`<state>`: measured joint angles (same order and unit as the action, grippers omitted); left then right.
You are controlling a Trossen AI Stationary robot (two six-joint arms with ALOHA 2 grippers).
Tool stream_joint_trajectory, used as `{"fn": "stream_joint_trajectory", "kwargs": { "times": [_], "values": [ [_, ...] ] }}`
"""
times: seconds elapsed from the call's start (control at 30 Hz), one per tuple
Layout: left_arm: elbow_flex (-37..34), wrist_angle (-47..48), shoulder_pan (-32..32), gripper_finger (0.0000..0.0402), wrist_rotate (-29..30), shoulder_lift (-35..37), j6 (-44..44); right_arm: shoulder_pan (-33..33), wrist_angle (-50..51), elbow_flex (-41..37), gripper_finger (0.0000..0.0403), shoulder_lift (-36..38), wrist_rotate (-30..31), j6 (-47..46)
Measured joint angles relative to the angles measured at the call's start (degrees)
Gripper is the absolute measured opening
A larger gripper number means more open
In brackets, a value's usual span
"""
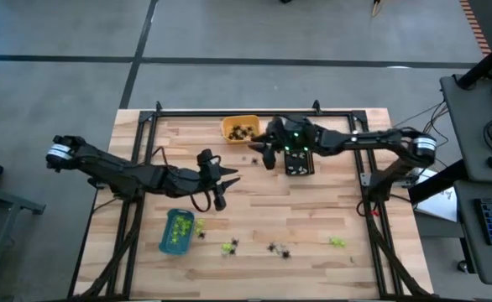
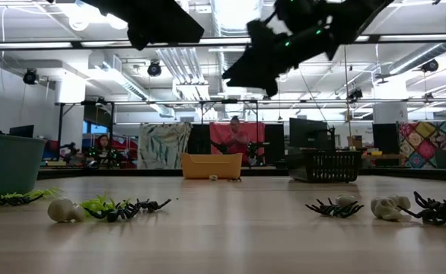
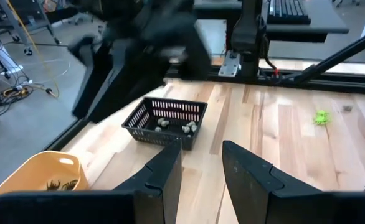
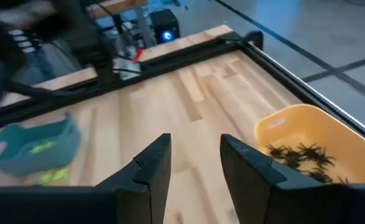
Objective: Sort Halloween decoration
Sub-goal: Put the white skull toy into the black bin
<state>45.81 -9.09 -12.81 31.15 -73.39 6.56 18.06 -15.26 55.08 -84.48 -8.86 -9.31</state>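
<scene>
High view: sorting partly done. Blue tray point(image 1: 175, 232) stocked with lime-green pieces, orange tray point(image 1: 239, 128) with black spiders, black tray point(image 1: 298, 162) under right tool point(image 1: 267, 153). Loose trinkets point(image 1: 278, 249) left along near edge of surface point(image 1: 313, 210). Left tool point(image 1: 222, 186) mid-surface.

Low view: scattered spiders point(image 2: 335, 207), whitish pieces, green bits unsorted in foreground.

Left wrist view: left tool point(image 3: 202, 163) narrowly parted, empty; whitish pieces in black tray point(image 3: 165, 122).

Right wrist view: right tool point(image 4: 195, 157) parted, empty, near orange tray point(image 4: 307, 149).

No legible writing.
</scene>
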Motion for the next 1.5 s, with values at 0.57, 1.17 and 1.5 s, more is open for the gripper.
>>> {"fn": "stream_joint_trajectory", "kwargs": {
  "times": [0.57, 1.17, 1.5],
  "values": [
    [0.3, -2.9, 4.6, 0.01, 0.0, -8.5, -0.6, -8.6, 0.8, -4.9, 0.0125, 17.6, 13.6, -0.5],
    [-3.0, -8.9, 11.2, 0.01, -10.9, -12.1, -8.3, -10.7, 23.9, -4.7, 0.0123, 23.0, 24.7, -8.0],
    [-10.8, -23.0, 15.8, 0.01, -12.3, -14.0, -7.9, -13.2, 23.9, -5.3, 0.0123, 22.8, 25.5, -7.4]
  ]
}}
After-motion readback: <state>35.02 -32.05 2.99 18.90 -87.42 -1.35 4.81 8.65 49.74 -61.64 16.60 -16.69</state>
